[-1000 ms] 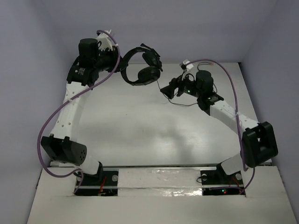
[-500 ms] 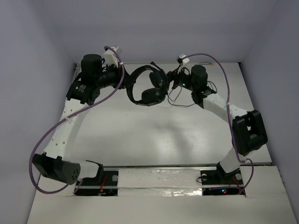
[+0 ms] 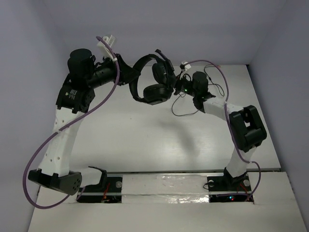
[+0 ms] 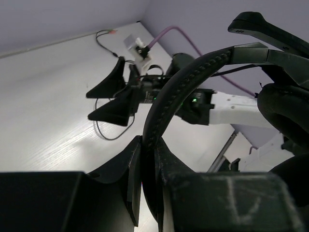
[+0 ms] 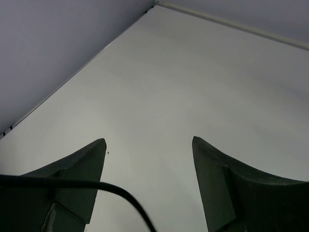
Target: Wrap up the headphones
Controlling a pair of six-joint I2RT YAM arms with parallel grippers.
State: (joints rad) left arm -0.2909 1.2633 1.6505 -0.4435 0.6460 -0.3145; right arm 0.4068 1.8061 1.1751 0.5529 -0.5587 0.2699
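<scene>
The black headphones (image 3: 155, 93) hang in the air over the far middle of the table. My left gripper (image 3: 126, 73) is shut on their thin headband (image 3: 136, 79); in the left wrist view the headband (image 4: 178, 87) is clamped between my left gripper's (image 4: 149, 157) jaws. The two ear cups hang to the right. My right gripper (image 3: 175, 83) is open just right of the ear cups, and it also shows in the left wrist view (image 4: 110, 96). The thin black cable (image 3: 186, 110) loops onto the table below it. In the right wrist view the cable (image 5: 116, 189) crosses the base of my open right gripper (image 5: 148, 145).
Thick purple robot cables arc beside the left arm (image 3: 58, 130) and over the right arm (image 3: 227, 72). The lilac back wall stands close behind both grippers. The white table (image 3: 145, 140) reaches from the grippers to the arm bases.
My left arm has lifted the headphones and carried them right and a little toward the arm bases. My right arm has folded in and its gripper has moved left, close to the ear cups.
</scene>
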